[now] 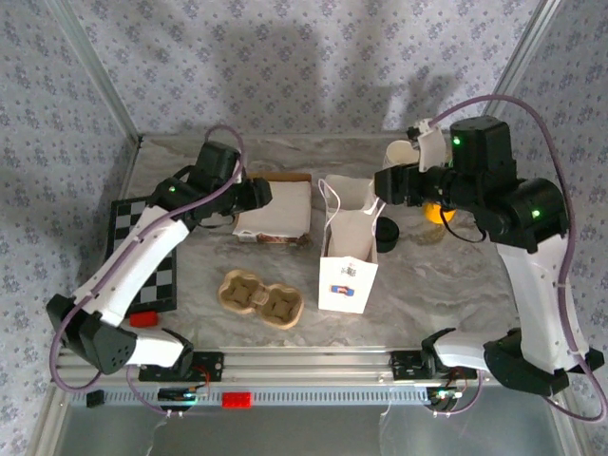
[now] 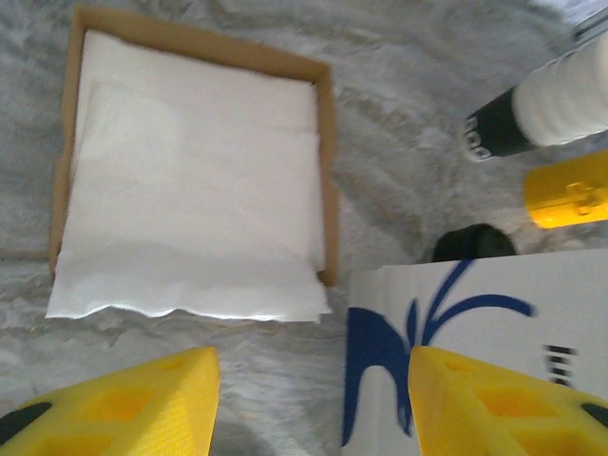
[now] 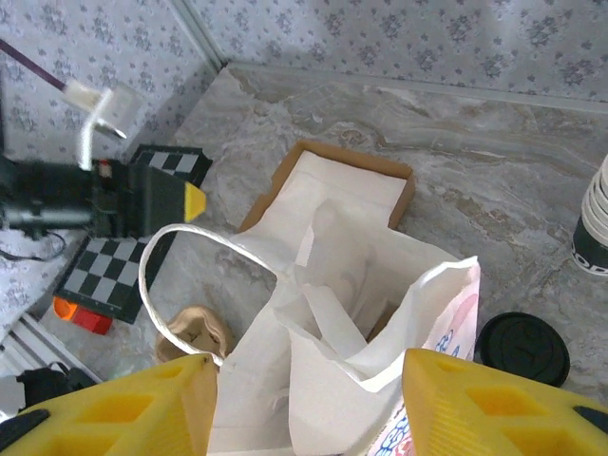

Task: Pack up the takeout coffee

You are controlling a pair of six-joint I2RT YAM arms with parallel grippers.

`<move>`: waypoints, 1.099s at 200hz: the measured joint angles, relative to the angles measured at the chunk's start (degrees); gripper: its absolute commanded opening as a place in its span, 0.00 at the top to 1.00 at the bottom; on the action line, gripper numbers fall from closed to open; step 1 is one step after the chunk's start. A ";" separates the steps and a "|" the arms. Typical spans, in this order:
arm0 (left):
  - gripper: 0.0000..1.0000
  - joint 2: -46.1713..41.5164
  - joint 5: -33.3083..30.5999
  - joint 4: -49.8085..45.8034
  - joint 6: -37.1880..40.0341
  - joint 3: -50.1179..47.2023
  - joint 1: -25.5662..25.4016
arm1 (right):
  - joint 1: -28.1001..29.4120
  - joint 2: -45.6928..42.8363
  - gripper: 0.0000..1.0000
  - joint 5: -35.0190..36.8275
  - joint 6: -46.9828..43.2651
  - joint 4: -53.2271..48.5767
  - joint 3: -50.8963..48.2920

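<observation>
**Papered booth, marble-look table: two robot arms meet at an open paper bag**

Walls [image 1: 285,57] covered in grey floral wallpaper surround a table [image 1: 446,275] with a grey marble pattern. Two black-and-white robot arms rise from the near edge and lean in toward the centre.

A white paper bag [image 1: 347,249] stands upright in the middle of the table with its mouth open. It has a blue printed design on one side, and a loop handle droops over one edge. Loose white paper shows inside it. The right gripper [image 3: 306,370] hangs above the bag's mouth, its yellow fingers spread apart with nothing held between them. The left gripper [image 2: 313,366] hovers by the napkin tray, left of the bag, its yellow fingers also spread apart and holding nothing.

That shallow cardboard tray [image 2: 329,161] lies left of the bag and holds a pile of white napkins [image 2: 190,190], which spill past one edge. At the far left a black-and-white checkerboard [image 1: 128,217] lies flat, partly under the left arm. Nearer the front, left of the bag, a brown moulded-pulp cup carrier [image 1: 259,297] rests with its pockets facing up.

Right of the bag, toward the back, stands a stack of lidless paper cups [image 3: 594,214], cream above a black band. A squat stack of black lids [image 3: 522,347] sits just beside the bag. A yellow-orange object [image 1: 435,211] peeks from under the right arm; I cannot tell what it is. A small red block [image 1: 142,319] lies at the checkerboard's near edge.

I cannot tell where the takeout coffee, the single lidded cup, is.
</observation>
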 measured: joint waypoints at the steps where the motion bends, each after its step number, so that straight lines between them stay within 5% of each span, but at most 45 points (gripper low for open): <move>1: 0.45 0.04 -0.02 0.00 0.02 -0.07 0.02 | -0.04 0.00 0.53 0.00 0.11 0.00 0.00; 23: 0.45 2.12 0.94 0.17 0.00 -1.55 0.09 | -0.74 2.21 0.65 -0.98 0.87 -0.96 1.18; 75: 0.44 2.93 3.26 2.36 -1.81 -2.40 -2.75 | 5.73 11.54 0.67 2.75 1.14 -4.35 6.95; 156: 0.31 -8.41 -0.57 2.36 -5.03 -0.31 -21.70 | 13.07 22.27 0.87 17.22 9.73 -16.46 26.40; 220: 0.36 -1.40 -0.68 2.51 -4.61 3.82 -25.75 | 17.35 27.61 1.00 25.88 15.96 -21.68 26.51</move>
